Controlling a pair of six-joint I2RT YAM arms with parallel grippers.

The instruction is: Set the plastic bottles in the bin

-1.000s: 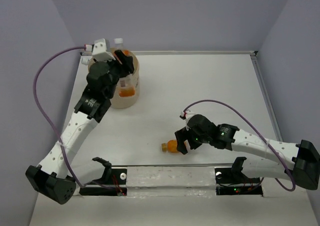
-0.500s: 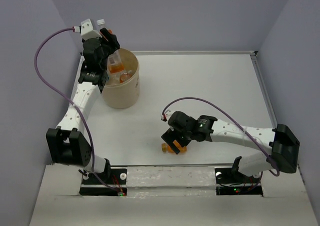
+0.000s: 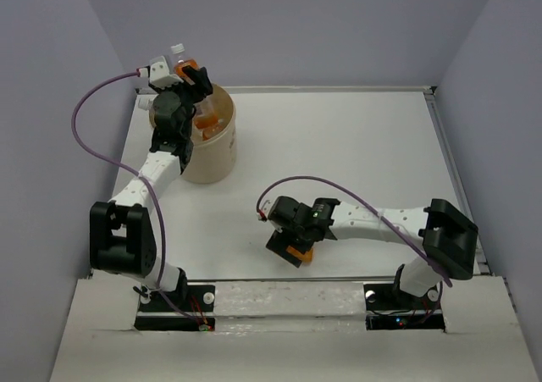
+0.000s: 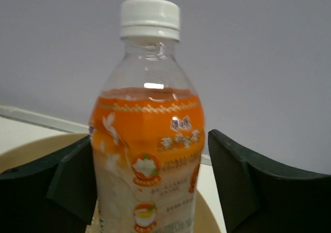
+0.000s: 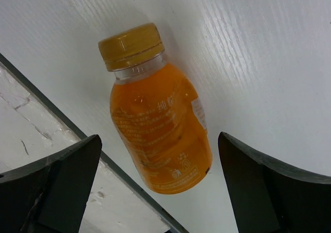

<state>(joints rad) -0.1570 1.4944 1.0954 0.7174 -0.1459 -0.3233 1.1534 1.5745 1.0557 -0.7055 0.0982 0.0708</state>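
My left gripper [image 3: 195, 77] hangs over the far rim of the beige bin [image 3: 212, 157]. It is open, and between its fingers stands an upright plastic bottle [image 4: 147, 140] with a white cap and an orange-and-white label. A gap shows between that bottle and the right finger [image 4: 243, 181]. More orange shows inside the bin [image 3: 203, 119]. My right gripper [image 3: 292, 248] is open, low over a small orange bottle [image 5: 150, 114] with an orange cap. This bottle lies on its side on the table, between the spread fingers and touching neither.
The lying bottle is close to the table's front edge, where a dark strip and a white ledge [image 5: 31, 124] run beside it. A metal rail [image 3: 288, 293] with both arm bases lines the near side. Grey walls enclose the table.
The left jaws have opened from their grip on the white-capped bottle above the bin. The right arm has slid left and now straddles the lying orange bottle, jaws a little wider.
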